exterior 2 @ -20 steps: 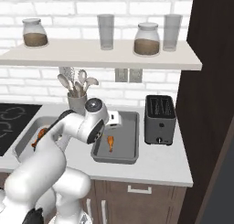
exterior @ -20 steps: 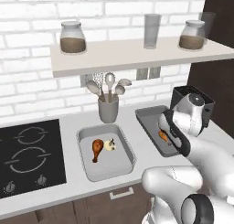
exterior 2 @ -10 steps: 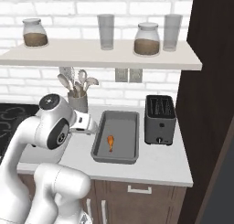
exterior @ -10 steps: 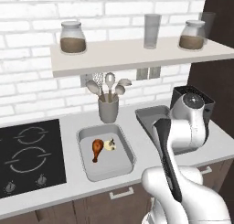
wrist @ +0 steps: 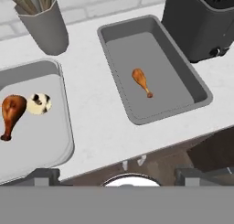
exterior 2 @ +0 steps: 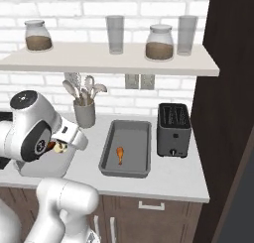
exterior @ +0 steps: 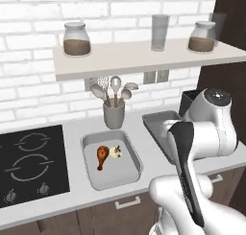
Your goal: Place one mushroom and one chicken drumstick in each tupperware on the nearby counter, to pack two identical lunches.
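Gripper (wrist: 123, 185) spread wide and holding nothing, raised above the front edge of the counter (wrist: 96, 113), looking down on both tubs; finger tips (wrist: 43, 176) only just showing at the bottom of the hand view. Directly ahead in the hand view, the darker grey tupperware (wrist: 201, 96), with one chicken drumstick (wrist: 141, 82) lying alone near its middle, bulbous end away from the gripper and bone tip toward it. Beside it across a strip of bare counter, the light grey tupperware (wrist: 59, 122), holding a second chicken drumstick (wrist: 11, 109) and a mushroom (wrist: 38, 104) side by side, touching or nearly so. From the left base view, the same pair, drumstick (exterior: 102, 155) and mushroom (exterior: 115, 152), in the upper middle of the light tub (exterior: 127, 174), with the dark tub (exterior: 153, 121) largely hidden behind the arm. From the right base view, the dark tub (exterior 2: 110, 157) clear in the middle with its lone drumstick (exterior 2: 120, 154), and the light tub (exterior 2: 44, 168) mostly masked by the arm, the mushroom (exterior 2: 60, 147) peeking out. Behind the tubs, a grey utensil holder (exterior: 114, 115) with spoons against the brick wall; to the right of the dark tub, a black toaster (exterior 2: 173, 130); to the left, a black hob (exterior: 29, 167). Above, a pale shelf (exterior: 144, 56) carrying jars and glasses
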